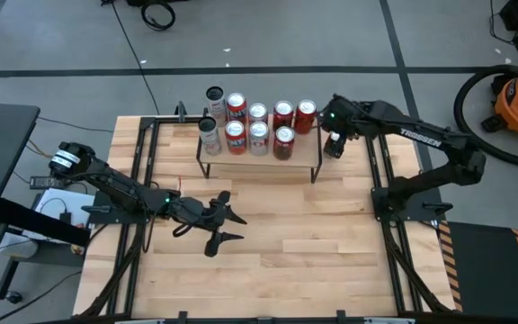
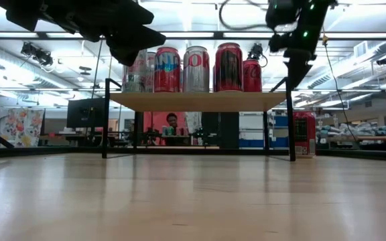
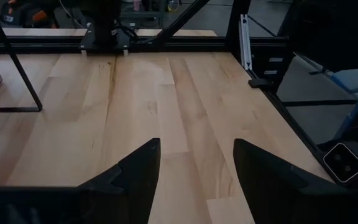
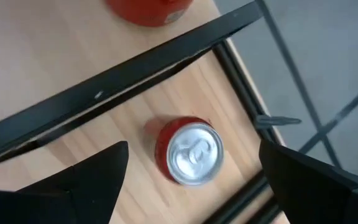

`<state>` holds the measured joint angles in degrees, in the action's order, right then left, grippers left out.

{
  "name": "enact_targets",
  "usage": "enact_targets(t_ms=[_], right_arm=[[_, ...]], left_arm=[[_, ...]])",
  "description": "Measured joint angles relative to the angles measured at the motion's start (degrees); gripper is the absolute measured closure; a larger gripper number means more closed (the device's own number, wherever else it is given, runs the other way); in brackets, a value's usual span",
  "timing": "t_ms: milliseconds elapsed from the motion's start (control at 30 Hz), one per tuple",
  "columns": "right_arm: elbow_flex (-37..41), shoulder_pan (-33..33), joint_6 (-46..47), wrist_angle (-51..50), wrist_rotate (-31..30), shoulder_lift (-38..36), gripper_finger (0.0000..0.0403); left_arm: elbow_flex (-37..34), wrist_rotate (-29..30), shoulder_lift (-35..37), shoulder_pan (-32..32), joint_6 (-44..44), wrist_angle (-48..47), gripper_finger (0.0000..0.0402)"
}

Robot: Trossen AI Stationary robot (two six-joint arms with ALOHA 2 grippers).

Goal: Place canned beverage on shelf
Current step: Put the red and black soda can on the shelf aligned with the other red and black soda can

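The right gripper hangs above the table just off the right end of the shelf, its jaws spread wide and holding nothing. In the right wrist view the target can, red with a silver top, stands upright on the tabletop directly between the two open fingers and below them, just beside the shelf's black frame; in the low view the same can shows on the table to the right of the shelf leg. The shelf already carries a group of upright cans filling most of its top. The left gripper rests over the near-centre of the table, jaws parted and empty, well apart from the work. Handling judgement: the can is rigid if full but thin-walled, smooth and somewhat slippery, and moderately heavy. Grip it across the cylindrical body below the rim, jaws square to its axis, with moderate force to avoid denting. Keep it upright during the lift and clear the shelf edge and neighbouring cans.
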<state>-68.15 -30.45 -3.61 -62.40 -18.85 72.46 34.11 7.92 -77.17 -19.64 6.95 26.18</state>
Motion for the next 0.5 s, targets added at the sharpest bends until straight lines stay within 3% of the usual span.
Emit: enact_targets(t_ms=[233,500], right_arm=[[0.4,-6.8,-5.0,1.8,2.7,5.4,0.0033],[0.4,-9.6,-9.5,1.8,7.4,10.6,0.0033]], left_arm=[[0.0,0.0,0.0,0.5,-0.2,0.1,0.0189],[0.0,0.0,0.0,0.5,0.4,-0.6,0.0189]])
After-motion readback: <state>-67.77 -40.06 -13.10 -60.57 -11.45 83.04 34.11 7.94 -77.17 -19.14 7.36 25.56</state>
